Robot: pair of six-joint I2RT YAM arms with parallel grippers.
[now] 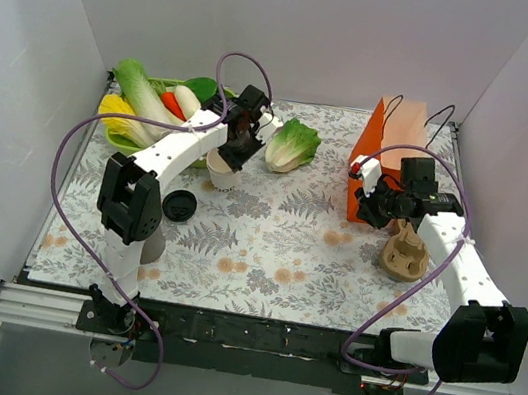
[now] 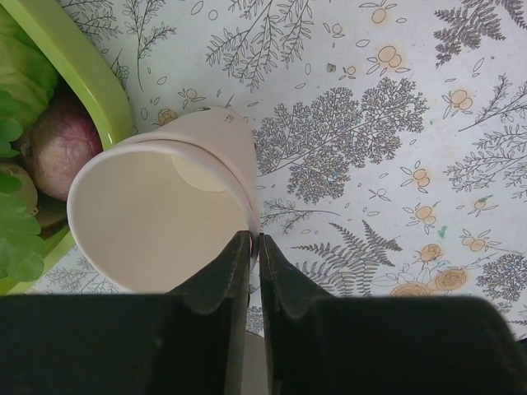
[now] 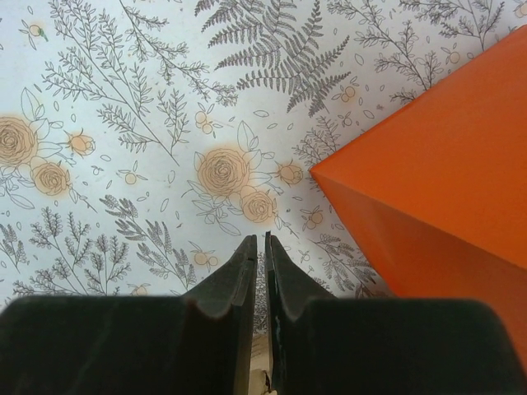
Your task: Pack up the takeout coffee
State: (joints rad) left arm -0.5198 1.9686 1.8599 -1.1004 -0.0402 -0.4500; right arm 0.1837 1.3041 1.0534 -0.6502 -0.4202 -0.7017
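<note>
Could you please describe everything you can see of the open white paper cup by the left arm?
The white paper cup is lidless, its rolled rim bare, and it looks empty, the pale round bottom showing inside. It tapers downward and stands on the floral table cover, close beside the green tray. The left end effector pinches its wall at the rim.

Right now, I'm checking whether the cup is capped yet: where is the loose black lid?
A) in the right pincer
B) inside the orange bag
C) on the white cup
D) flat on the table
D: the black lid lies flat on the table, and the white cup pinched by the left pincer shows a bare, open rim.
</note>
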